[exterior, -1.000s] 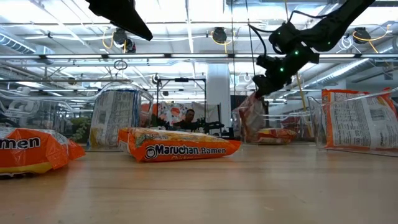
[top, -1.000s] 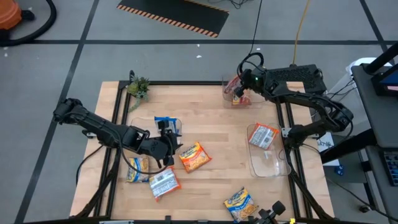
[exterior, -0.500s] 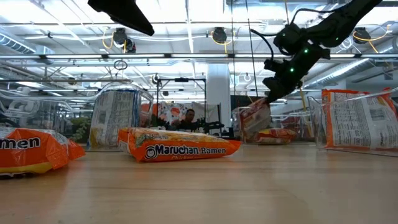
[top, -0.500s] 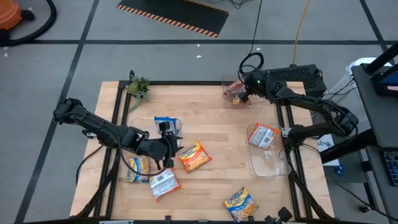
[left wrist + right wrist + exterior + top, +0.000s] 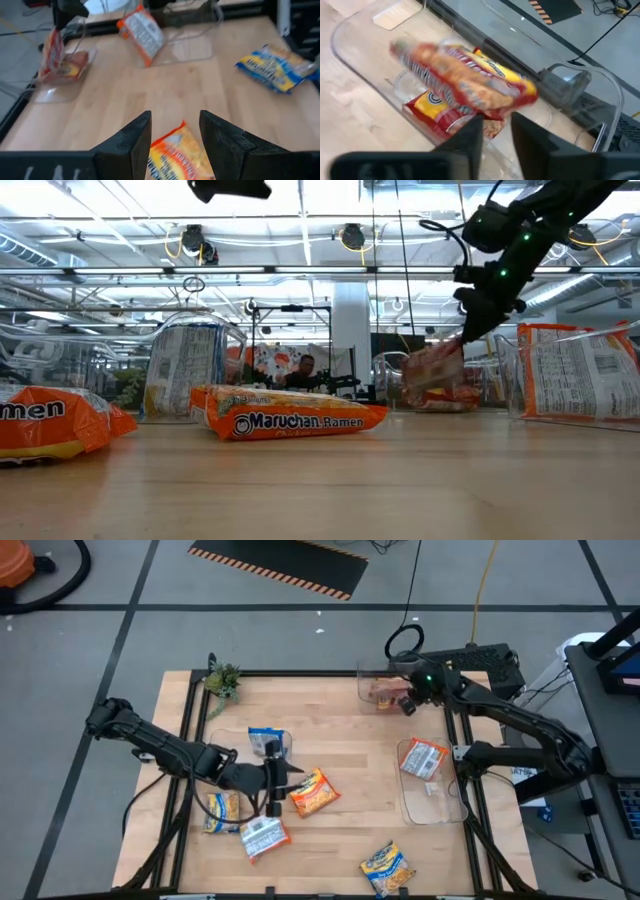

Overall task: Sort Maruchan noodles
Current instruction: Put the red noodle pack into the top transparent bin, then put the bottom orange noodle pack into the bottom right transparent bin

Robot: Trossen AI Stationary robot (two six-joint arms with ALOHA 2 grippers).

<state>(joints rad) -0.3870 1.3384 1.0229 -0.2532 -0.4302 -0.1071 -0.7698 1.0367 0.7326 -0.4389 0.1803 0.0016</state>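
Over the clear far bin (image 5: 372,682) my right gripper (image 5: 408,702) stands open. An orange-red noodle packet (image 5: 465,85) lies tilted and blurred just past its fingertips, above another red-and-yellow packet (image 5: 437,107) on the bin floor. My left gripper (image 5: 280,781) is open, well above the table, its fingers either side of the near end of an orange packet (image 5: 175,155) without touching it; this packet (image 5: 312,792) lies flat mid-table. Other packets: yellow (image 5: 222,808), silver-white (image 5: 263,833), yellow-and-blue (image 5: 385,865). My right gripper comes at the orange-red packet's upper end (image 5: 455,352) slanting down from above. I cannot tell whether its fingertips touch the packet. The packet sits tilted in the far bin, its lower end toward the packet beneath.
A blue-and-yellow packet (image 5: 268,741) stands in the clear left bin. A silver-and-orange packet (image 5: 425,757) leans in the clear right bin (image 5: 432,802). A small plant (image 5: 222,678) sits at the far left corner. Bare wood lies between the bins mid-table.
My right gripper has moved toward the table's right edge over the far bin. The orange-red packet, which hung upright below it, has gone with it and tipped over, lower in the bin. My left gripper has shifted right, toward the orange packet.
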